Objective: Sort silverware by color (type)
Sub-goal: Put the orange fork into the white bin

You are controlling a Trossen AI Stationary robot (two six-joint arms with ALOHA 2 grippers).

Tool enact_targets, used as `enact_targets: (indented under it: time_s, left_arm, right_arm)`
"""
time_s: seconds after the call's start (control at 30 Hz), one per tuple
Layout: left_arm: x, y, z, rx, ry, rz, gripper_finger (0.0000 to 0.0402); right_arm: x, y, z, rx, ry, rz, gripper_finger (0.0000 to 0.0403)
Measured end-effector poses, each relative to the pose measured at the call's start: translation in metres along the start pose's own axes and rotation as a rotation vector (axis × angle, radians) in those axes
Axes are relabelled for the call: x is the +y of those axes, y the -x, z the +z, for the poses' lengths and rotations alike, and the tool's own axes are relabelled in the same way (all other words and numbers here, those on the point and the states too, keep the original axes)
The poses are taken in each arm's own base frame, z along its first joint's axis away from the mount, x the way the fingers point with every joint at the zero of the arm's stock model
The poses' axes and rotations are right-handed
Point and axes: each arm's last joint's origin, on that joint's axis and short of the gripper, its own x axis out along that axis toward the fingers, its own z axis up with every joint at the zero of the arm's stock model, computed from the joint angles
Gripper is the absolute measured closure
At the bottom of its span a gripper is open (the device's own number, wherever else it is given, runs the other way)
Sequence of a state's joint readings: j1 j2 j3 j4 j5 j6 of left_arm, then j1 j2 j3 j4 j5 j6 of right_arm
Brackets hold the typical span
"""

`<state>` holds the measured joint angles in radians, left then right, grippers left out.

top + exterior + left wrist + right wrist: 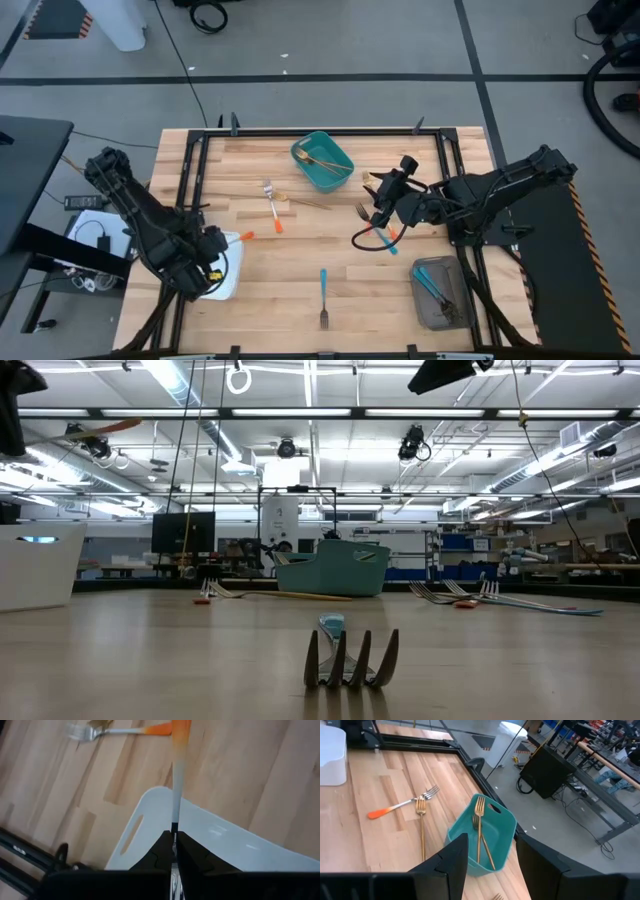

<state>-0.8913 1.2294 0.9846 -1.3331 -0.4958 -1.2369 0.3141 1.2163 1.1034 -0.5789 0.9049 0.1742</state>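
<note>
At the far left we see the left gripper (212,243) over the white tray (226,283) at the surface's (300,270) left front edge. Its fingers (162,851) are clamped on an orange-handled utensil (177,770), whose orange end points toward the middle of the surface; the gripped end is hidden between the fingers, so we cannot tell what kind it is.

Next, left of centre, an orange fork (271,208) lies on the bare wood, and a gold fork (305,202) lies just beside it, their heads close together. Near the front edge at centre a blue fork (323,297) lies alone, tines toward the front.

At the back, at centre, the teal bin (322,161) holds gold forks (480,827).

Further right, the right gripper (382,215) hangs above the surface with its fingers (451,860) partly open and nothing between them. Below it lie more forks (364,210), with an orange handle and a blue handle (391,246) showing; the arm hides how they lie.

At the front right, the grey tray (440,296) holds blue-handled pieces (430,281).
</note>
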Motion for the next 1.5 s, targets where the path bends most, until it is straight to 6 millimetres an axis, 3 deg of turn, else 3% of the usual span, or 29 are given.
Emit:
enact_targets:
  time_s: [0.23,0.6,1.0,1.5]
  left_arm:
    - [-0.001,-0.011,-0.019,0.006,0.095,0.019,0.0379]
    - [-0.003,-0.009,-0.025,-0.008,0.154,-0.003,0.0379]
    - [-0.002,-0.023,-0.042,-0.012,0.196,0.016,0.0379]
    - [-0.012,-0.019,-0.052,0.143,0.308,-0.080,0.0379]
  right_arm:
    - [0.000,-0.001,0.000,0.003,-0.007,0.014,0.0230]
    - [0.000,-0.001,-0.001,0.008,0.005,0.013,0.0230]
    - [0.000,-0.001,-0.001,0.008,0.017,0.014,0.0230]
    - [0.000,-0.001,-0.001,0.009,0.016,0.014,0.0230]
